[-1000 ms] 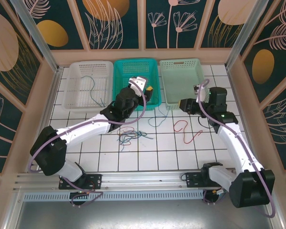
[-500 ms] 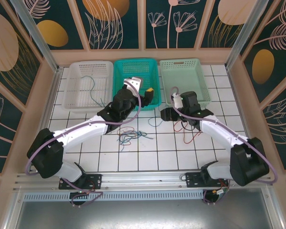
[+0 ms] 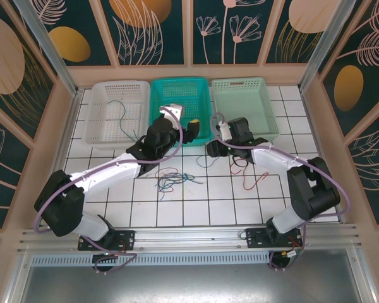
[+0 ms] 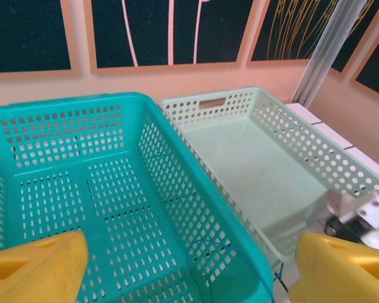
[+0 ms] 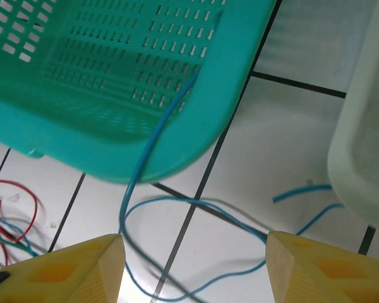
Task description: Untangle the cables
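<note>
A blue cable (image 5: 153,136) hangs over the front right corner of the teal basket (image 5: 82,120) and loops on the tile. My right gripper (image 5: 194,238) hovers open just above that loop, one yellow finger on each side (image 3: 213,149). My left gripper (image 4: 192,255) is open over the teal basket's (image 4: 82,189) right front corner, where the same blue cable (image 4: 243,255) crosses the rim. A tangle of red, blue and green cables (image 3: 170,178) lies mid-table. A loose red cable (image 3: 249,173) lies to its right.
A white basket (image 3: 100,129) at the back left holds one blue cable (image 3: 121,113). The pale green basket (image 3: 265,123) stands right of the teal one, close to my right gripper. Wall panels close in the table on three sides.
My right arm has shifted slightly left to the gap in front of the teal and green baskets. My left gripper has shifted slightly forward at the teal basket's corner.
</note>
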`<action>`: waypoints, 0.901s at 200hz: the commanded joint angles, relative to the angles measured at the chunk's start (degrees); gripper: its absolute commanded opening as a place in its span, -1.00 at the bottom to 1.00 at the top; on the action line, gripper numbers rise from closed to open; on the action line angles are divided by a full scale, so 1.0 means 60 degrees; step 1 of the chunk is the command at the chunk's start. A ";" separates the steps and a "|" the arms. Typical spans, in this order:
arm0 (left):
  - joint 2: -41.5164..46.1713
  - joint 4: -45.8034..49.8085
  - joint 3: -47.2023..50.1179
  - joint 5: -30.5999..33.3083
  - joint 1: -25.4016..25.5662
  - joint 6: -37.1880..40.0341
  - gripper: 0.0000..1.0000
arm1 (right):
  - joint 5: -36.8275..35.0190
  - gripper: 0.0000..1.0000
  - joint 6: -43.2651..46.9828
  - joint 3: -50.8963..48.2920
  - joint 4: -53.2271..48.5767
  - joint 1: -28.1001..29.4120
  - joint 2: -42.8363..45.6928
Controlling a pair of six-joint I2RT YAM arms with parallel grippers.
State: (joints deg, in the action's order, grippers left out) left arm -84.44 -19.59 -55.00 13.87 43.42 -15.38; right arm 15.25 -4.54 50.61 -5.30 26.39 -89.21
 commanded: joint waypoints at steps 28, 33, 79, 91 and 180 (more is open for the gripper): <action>0.0335 -0.0111 0.0166 -0.0131 -0.0110 -0.0195 0.71 | -0.0292 0.11 0.0434 0.0886 0.0327 0.0261 -0.0995; 0.0358 -0.0118 0.0182 -0.0140 -0.0102 -0.0195 0.71 | -0.0285 0.01 0.0413 0.0917 0.0293 0.0263 -0.1062; 0.0523 -0.0081 0.0289 0.0014 -0.0159 -0.0127 0.72 | -0.0426 -0.80 0.0171 0.0354 0.0212 0.0246 -0.0093; 0.0507 -0.0092 0.0297 0.0014 -0.0159 -0.0145 0.72 | -0.0374 -0.91 0.0120 0.0135 0.0135 0.0245 0.0456; 0.0278 -0.0466 0.0187 -0.0700 -0.0165 -0.0438 0.72 | 0.1550 -1.00 0.0285 -0.0685 -0.0917 -0.0445 0.4635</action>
State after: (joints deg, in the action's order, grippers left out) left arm -82.59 -19.55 -53.93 11.92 42.74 -16.84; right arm 18.79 -3.62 47.13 -7.81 26.13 -67.18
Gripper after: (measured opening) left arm 0.860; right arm 0.052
